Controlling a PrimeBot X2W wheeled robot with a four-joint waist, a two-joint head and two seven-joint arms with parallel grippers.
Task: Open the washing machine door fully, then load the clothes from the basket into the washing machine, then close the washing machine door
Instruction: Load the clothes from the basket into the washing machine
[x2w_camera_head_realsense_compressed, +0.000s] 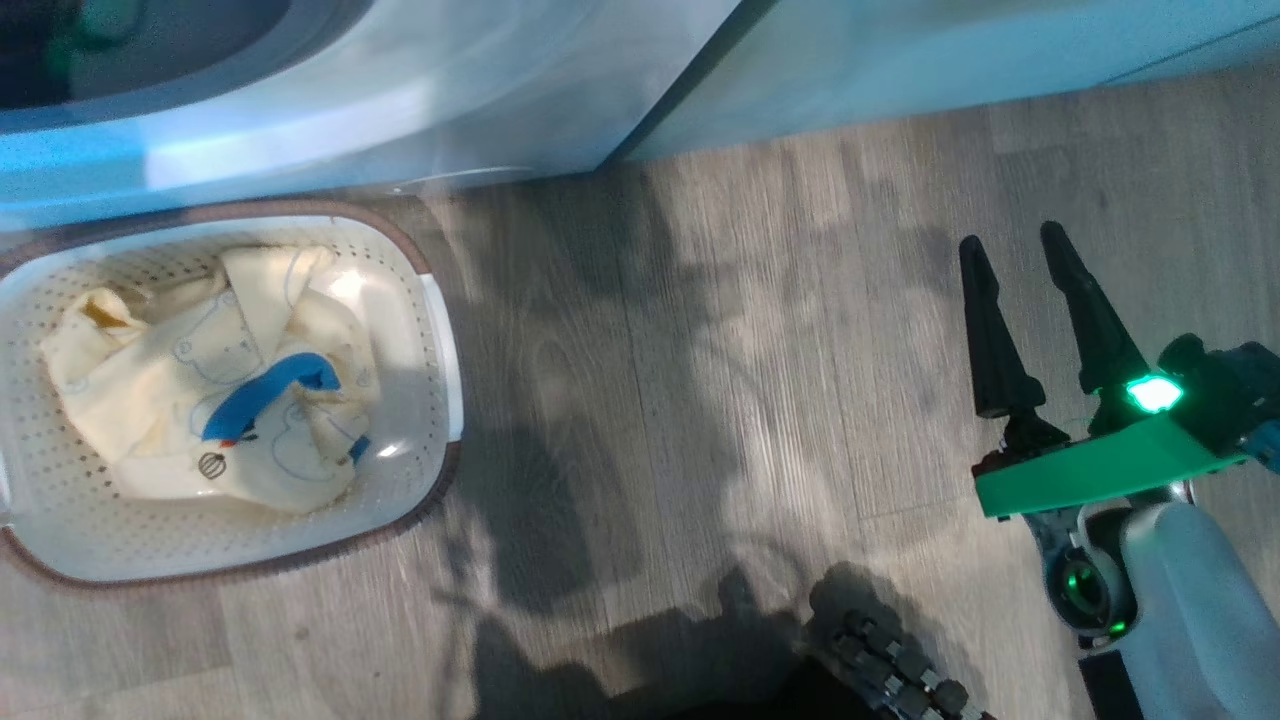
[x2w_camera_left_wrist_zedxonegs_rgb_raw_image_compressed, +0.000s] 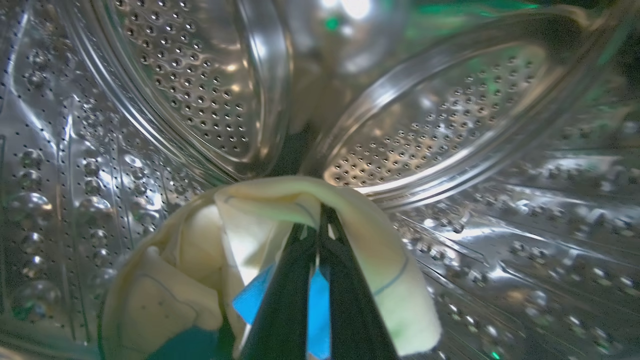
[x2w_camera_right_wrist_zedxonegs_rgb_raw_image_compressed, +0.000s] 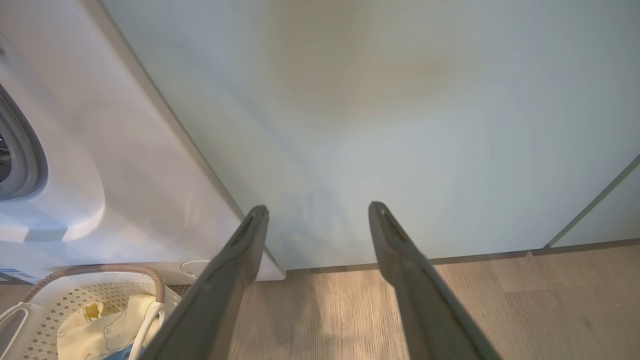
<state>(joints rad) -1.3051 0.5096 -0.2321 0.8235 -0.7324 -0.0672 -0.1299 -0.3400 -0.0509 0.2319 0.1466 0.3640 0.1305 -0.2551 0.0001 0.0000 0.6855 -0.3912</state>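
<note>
Inside the washing machine's perforated steel drum (x2w_camera_left_wrist_zedxonegs_rgb_raw_image_compressed: 200, 90), my left gripper (x2w_camera_left_wrist_zedxonegs_rgb_raw_image_compressed: 320, 215) is shut on a pale yellow garment (x2w_camera_left_wrist_zedxonegs_rgb_raw_image_compressed: 250, 235) with blue patches, which drapes over both fingers. The white basket (x2w_camera_head_realsense_compressed: 420, 330) with a brown rim sits on the floor before the white washing machine (x2w_camera_head_realsense_compressed: 400, 100), and more pale yellow clothes (x2w_camera_head_realsense_compressed: 200, 380) with a blue trim lie in it. My right gripper (x2w_camera_head_realsense_compressed: 1020, 245) hangs open over the wooden floor to the right of the basket, nothing between its fingers. The right wrist view shows the basket (x2w_camera_right_wrist_zedxonegs_rgb_raw_image_compressed: 95, 272), the clothes (x2w_camera_right_wrist_zedxonegs_rgb_raw_image_compressed: 105, 330) and the machine's front (x2w_camera_right_wrist_zedxonegs_rgb_raw_image_compressed: 100, 165). The door is out of view.
A pale green cabinet (x2w_camera_head_realsense_compressed: 950, 60) stands right of the washer; in the right wrist view its front (x2w_camera_right_wrist_zedxonegs_rgb_raw_image_compressed: 375, 100) faces my open right gripper (x2w_camera_right_wrist_zedxonegs_rgb_raw_image_compressed: 318, 210). Grey wooden floor (x2w_camera_head_realsense_compressed: 700, 400) lies open between basket and right arm. A dark robot part (x2w_camera_head_realsense_compressed: 890, 670) shows at the bottom edge.
</note>
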